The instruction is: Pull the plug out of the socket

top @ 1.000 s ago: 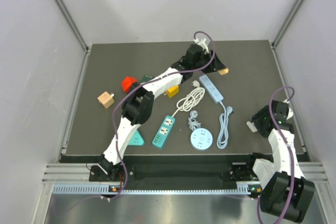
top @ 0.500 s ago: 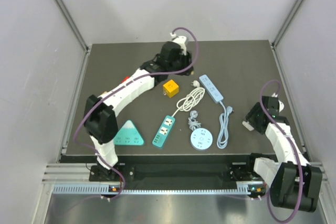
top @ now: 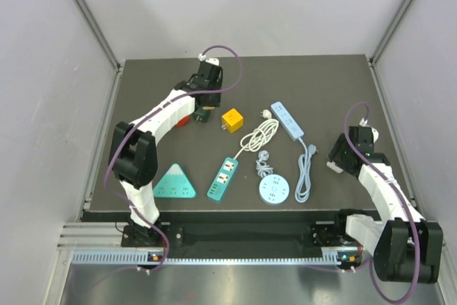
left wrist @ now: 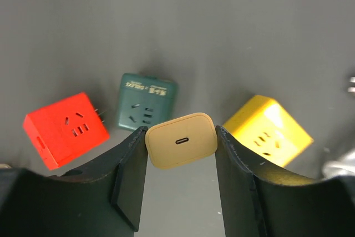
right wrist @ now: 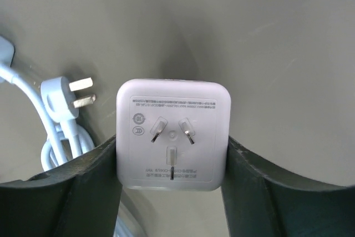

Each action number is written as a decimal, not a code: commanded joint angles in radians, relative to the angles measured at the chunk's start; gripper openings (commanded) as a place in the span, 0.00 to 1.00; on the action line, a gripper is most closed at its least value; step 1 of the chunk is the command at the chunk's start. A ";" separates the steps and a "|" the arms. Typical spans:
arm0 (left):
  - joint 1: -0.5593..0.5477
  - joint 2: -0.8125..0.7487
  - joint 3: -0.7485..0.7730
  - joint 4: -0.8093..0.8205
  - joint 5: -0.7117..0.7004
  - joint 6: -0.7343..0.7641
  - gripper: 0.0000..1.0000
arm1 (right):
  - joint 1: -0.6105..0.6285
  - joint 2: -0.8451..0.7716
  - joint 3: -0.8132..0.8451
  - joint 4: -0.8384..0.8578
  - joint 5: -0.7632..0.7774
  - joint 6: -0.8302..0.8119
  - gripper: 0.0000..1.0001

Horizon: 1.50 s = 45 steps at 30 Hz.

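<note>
The left hand (left wrist: pixel 180 134) is clamped on a small tan square charger plug (left wrist: pixel 181 148), held over the dark table (left wrist: pixel 233 20) near a red cube adapter (left wrist: pixel 65 130), a dark green cube adapter (left wrist: pixel 146 102) and a yellow cube adapter (left wrist: pixel 267 130). Well apart, at the table's right side, the right hand (right wrist: pixel 172 144) is clamped on a white square socket cube (right wrist: pixel 173 137).

I see a tan charger (left wrist: pixel 181 147) with one small dark slot, a red cube (left wrist: pixel 65 130), a dark green cube (left wrist: pixel 146 101) with pale lettering, and a yellow cube (left wrist: pixel 268 131). My right camera shows a white socket cube (right wrist: pixel 173 134) printed in grey and a pale blue plug (right wrist: pixel 64 99) with brass pins. The table (top: pixel 335 91) is dark grey.
</note>
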 commanded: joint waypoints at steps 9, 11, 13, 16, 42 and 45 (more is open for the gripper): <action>0.002 0.104 0.013 0.021 0.055 -0.034 0.00 | 0.097 -0.008 0.097 0.004 0.022 -0.047 0.83; 0.003 0.110 0.004 0.024 0.061 -0.037 0.00 | 0.108 -0.018 0.102 -0.002 0.026 -0.050 0.83; 0.001 0.125 -0.004 0.027 0.058 -0.036 0.00 | 0.126 -0.035 0.113 -0.007 0.026 -0.054 0.89; 0.003 0.147 -0.003 0.027 0.050 -0.034 0.07 | 0.160 -0.051 0.134 -0.013 0.025 -0.066 0.96; 0.005 -0.287 -0.222 0.066 0.291 -0.125 0.98 | 0.611 -0.010 0.209 -0.018 0.239 0.039 1.00; 0.005 -0.426 -0.350 0.112 0.382 -0.164 0.98 | 0.613 -0.046 0.229 -0.065 0.276 0.014 1.00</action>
